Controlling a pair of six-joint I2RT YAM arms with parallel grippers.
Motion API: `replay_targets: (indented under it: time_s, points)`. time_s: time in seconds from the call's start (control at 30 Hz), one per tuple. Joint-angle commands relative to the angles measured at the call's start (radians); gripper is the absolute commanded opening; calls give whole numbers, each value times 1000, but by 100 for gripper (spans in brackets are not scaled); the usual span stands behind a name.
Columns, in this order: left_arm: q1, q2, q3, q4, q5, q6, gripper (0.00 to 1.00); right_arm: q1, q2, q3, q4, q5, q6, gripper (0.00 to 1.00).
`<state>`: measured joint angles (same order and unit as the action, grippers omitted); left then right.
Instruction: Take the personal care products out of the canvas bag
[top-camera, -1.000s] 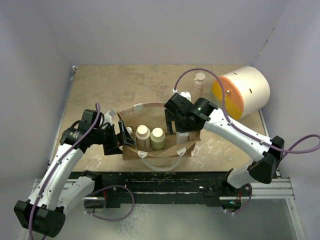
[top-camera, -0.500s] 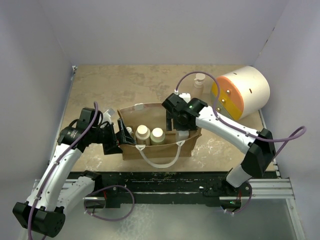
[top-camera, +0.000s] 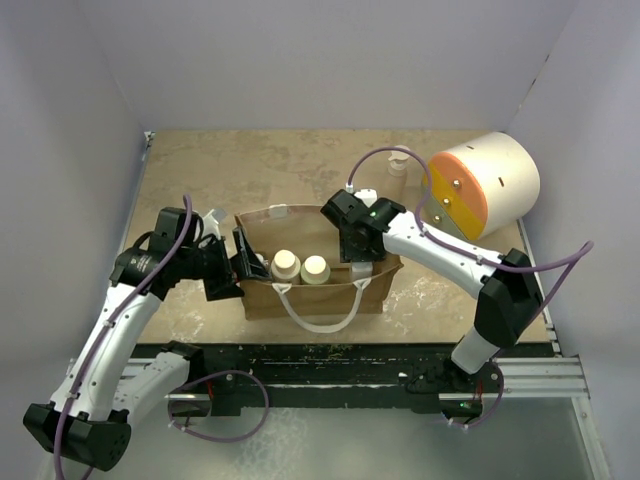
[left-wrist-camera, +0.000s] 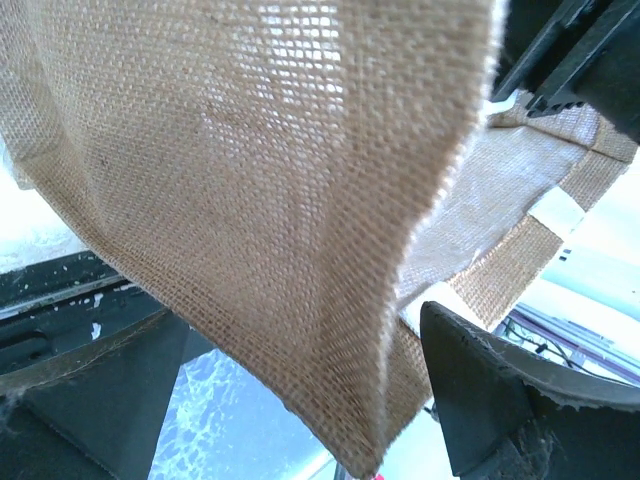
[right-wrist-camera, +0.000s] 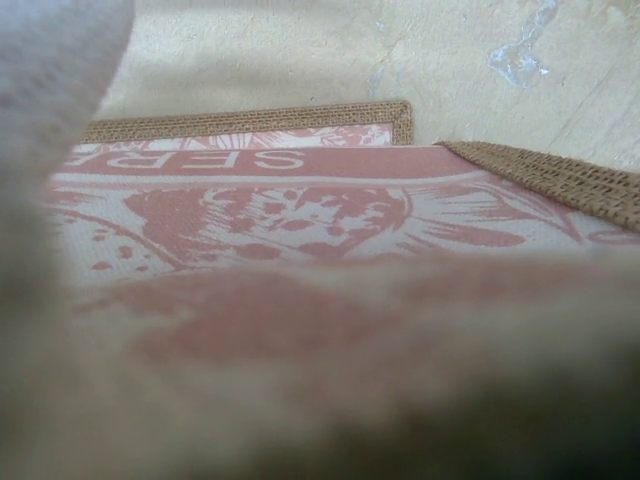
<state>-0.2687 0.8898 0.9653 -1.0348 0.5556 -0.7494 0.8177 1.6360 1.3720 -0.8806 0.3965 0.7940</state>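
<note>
Both grippers at the bag (top-camera: 320, 300) — one at each end.
The left gripper (top-camera: 248, 268) is spread wide and grips nothing; the bag's end wall hangs between its fingers (left-wrist-camera: 500, 400). The right gripper (top-camera: 360, 256) sits inside the opposite end — printed cloth fills its camera, and its jaws are half closed, most likely on the white bottle there. Two capped bottles (top-camera: 286, 264) stand upright in the bag between the grippers; a pump bottle (top-camera: 398, 165) stands outside, beyond the right one.

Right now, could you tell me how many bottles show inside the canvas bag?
4 in the canvas bag, two of them side by side: wide-capped bottle left, cream-capped bottle right; one more by the left gripper and a white one at the right gripper. The right gripper may hide others.
</note>
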Motion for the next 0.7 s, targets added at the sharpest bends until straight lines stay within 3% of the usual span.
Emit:
replay_targets:
  time_s: [0.0, 0.07, 0.1, 0.67]
  points:
    - [2, -23, 72, 54, -42, -25, 99, -3, -10, 50, -70, 11, 4, 18]
    - [2, -29, 74, 62, -54, -38, 99, -3, -10, 97, -111, 19, 21, 3]
    - [2, -32, 75, 61, -63, -44, 99, -3, -13, 114, -125, 14, 26, 0]
    - [2, -111, 56, -2, -92, -62, 99, -3, -204, 241, -158, -139, 185, 0]
